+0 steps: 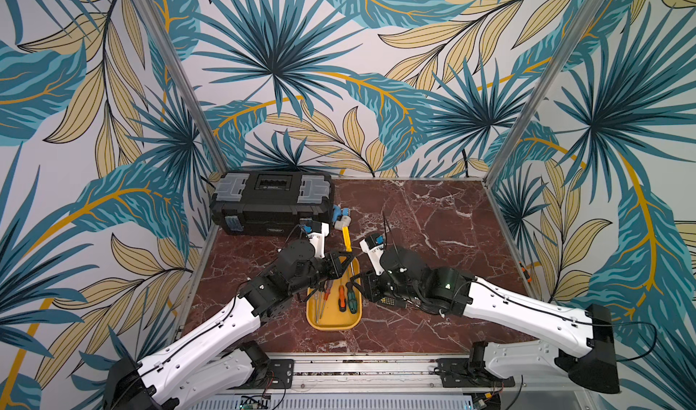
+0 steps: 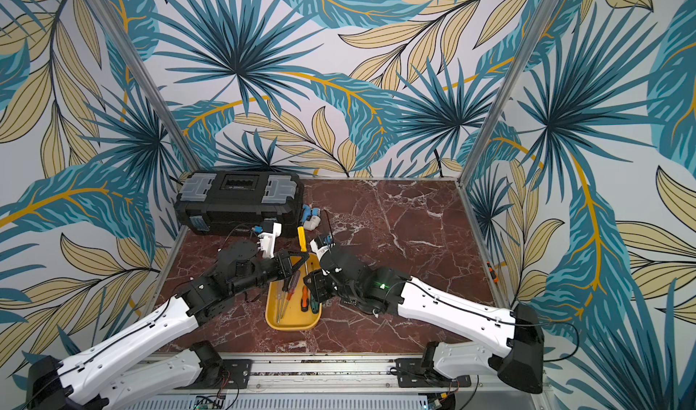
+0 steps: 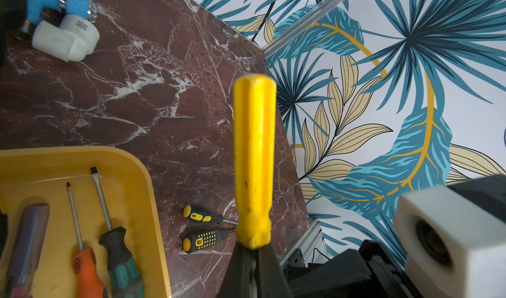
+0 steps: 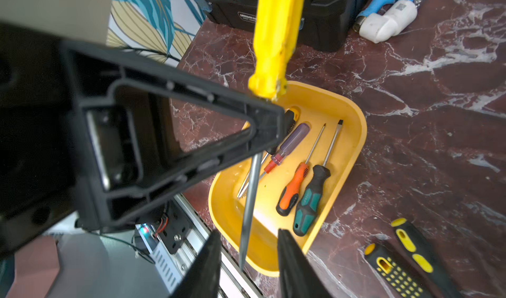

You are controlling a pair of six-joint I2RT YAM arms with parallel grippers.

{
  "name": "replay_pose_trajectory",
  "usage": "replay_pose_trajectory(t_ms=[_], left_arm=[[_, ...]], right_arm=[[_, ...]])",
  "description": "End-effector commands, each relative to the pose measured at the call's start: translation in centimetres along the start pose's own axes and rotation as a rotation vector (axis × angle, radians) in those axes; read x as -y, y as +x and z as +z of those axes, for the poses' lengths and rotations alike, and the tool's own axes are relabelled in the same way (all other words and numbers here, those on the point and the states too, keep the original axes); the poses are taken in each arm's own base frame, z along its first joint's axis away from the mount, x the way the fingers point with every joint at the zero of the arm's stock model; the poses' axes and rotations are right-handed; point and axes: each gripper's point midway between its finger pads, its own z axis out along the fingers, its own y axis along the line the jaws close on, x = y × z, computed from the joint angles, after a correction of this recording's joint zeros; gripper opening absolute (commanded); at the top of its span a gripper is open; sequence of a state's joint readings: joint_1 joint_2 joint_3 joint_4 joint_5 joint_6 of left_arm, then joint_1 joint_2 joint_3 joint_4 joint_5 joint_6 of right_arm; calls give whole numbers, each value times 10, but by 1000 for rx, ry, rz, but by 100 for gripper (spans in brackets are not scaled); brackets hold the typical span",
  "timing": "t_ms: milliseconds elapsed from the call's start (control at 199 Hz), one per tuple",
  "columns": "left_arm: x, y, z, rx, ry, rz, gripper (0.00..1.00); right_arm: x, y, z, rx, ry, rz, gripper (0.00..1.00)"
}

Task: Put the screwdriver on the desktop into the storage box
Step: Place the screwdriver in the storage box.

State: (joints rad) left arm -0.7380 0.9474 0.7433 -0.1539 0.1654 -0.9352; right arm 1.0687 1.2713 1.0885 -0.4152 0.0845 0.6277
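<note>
A yellow-handled screwdriver (image 1: 346, 238) (image 4: 276, 36) hangs tilted over the far end of the yellow storage box (image 1: 333, 327) (image 4: 353, 146). My left gripper (image 1: 349, 260) (image 3: 254, 251) is shut on its metal shaft just below the handle. The shaft's tip reaches down between the fingers of my right gripper (image 1: 353, 282) (image 4: 249, 239), which is open with a gap on both sides. Several screwdrivers lie in the box, among them an orange one (image 4: 294, 187) and a green-black one (image 4: 310, 198). Two black-and-yellow screwdrivers (image 3: 204, 239) (image 3: 202, 214) lie on the desktop (image 1: 433, 238) beside the box, under my right arm.
A black toolbox (image 1: 271, 201) stands at the back left. A blue-and-white pipe fitting (image 1: 341, 218) lies next to it. Aluminium rails edge the desktop, and patterned walls close it in on three sides.
</note>
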Motion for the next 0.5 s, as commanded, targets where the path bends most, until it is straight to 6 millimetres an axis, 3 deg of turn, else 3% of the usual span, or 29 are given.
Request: replay_pose_trajectory(t_ms=[0, 70, 211, 276, 407, 497], left_arm=[[24, -15, -7, 33, 63, 17, 0], [25, -15, -9, 35, 69, 16, 0], [24, -17, -10, 51, 87, 1, 0], [29, -19, -11, 56, 132, -8, 1], [46, -18, -17, 73, 291, -19, 47], [53, -18, -23, 90, 378, -25, 62]], right_arm=[[-2, -10, 3, 29, 21, -11, 26], [-2, -11, 5, 27, 24, -9, 20], [-5, -7, 9, 9, 1, 3, 0], [-7, -5, 10, 10, -17, 19, 0], [-13, -8, 3, 47, -114, 83, 0], [-24, -18, -7, 99, -240, 144, 0]])
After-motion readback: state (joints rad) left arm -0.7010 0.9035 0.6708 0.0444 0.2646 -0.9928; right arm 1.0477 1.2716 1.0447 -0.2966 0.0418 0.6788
